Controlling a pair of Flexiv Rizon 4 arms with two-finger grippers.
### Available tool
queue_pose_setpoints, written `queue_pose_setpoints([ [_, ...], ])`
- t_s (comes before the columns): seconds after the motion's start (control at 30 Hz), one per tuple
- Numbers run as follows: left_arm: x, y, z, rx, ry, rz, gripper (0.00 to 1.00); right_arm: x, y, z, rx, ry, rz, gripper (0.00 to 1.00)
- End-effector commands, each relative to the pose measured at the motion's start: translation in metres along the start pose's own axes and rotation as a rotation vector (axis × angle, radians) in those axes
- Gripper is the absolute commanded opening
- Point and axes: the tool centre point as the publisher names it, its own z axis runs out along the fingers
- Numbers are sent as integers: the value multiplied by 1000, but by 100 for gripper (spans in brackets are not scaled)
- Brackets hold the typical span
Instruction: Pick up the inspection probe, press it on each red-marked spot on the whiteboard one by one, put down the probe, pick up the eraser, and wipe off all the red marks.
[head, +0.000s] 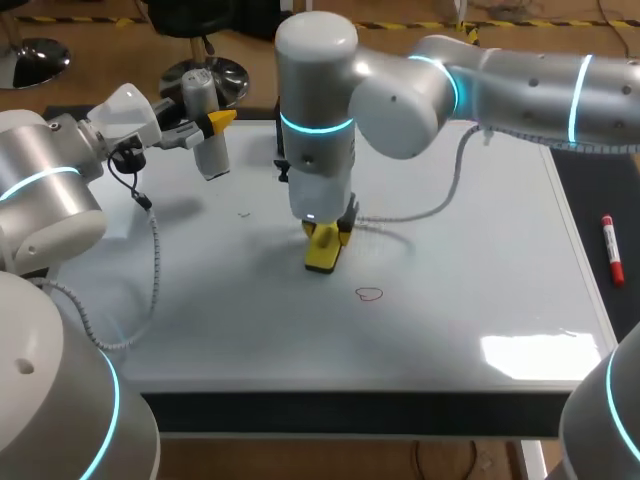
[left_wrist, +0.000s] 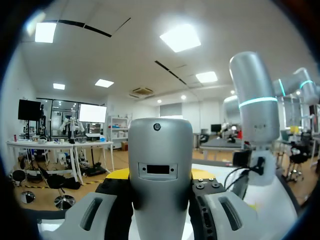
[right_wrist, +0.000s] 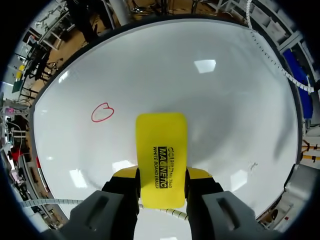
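The yellow eraser (head: 322, 250) is held flat near the middle of the whiteboard (head: 480, 250), clamped in the right gripper (head: 325, 236), which points straight down from an arm reaching in over the board's far side. In the right wrist view both yellow-tipped fingers (right_wrist: 125, 173) press against the long sides of the eraser (right_wrist: 161, 150), so the right gripper (right_wrist: 162, 174) stands only as wide as the block. The eraser's underside is down at the board; I cannot tell whether it touches. One red mark (head: 369, 294), a small closed loop, sits on the whiteboard near the eraser, on the side closer to the front edge and a little to the robot's right. In the right wrist view the red mark (right_wrist: 102, 112) lies ahead of the eraser and off to one side, apart from it, on the bare whiteboard (right_wrist: 225, 100).

Over the board's far left part, the left gripper (head: 210, 126) holds the inspection probe (head: 205, 130), a grey-white cylinder standing nearly upright and lifted clear of the surface. In the left wrist view the inspection probe (left_wrist: 160, 170) fills the space between the fingers of the left gripper (left_wrist: 160, 176), which close on it from both sides.

A faint grey smudge (head: 243, 213) shows on the board between the two grippers. A red marker (head: 611, 250) lies just beside the whiteboard's right edge on the dark table (head: 350, 412).
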Motion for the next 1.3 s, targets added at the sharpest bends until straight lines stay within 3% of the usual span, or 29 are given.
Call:
queue_pose_setpoints([
  [0.03, 1, -1, 1, 1, -6, 2, 0, 3, -5, -31, 23, -10, -14, 0],
  [0.43, 1, -1, 1, 1, -6, 2, 0, -4, -17, -38, 40, -14, -10, 0],
  [0.9, 1, -1, 1, 1, -6, 2, 0, -16, 35, -32, 57, -27, 17, 0],
  [1.3, 1, -1, 1, 1, -6, 2, 0, -25, 55, -7, 45, -39, -9, 0],
])
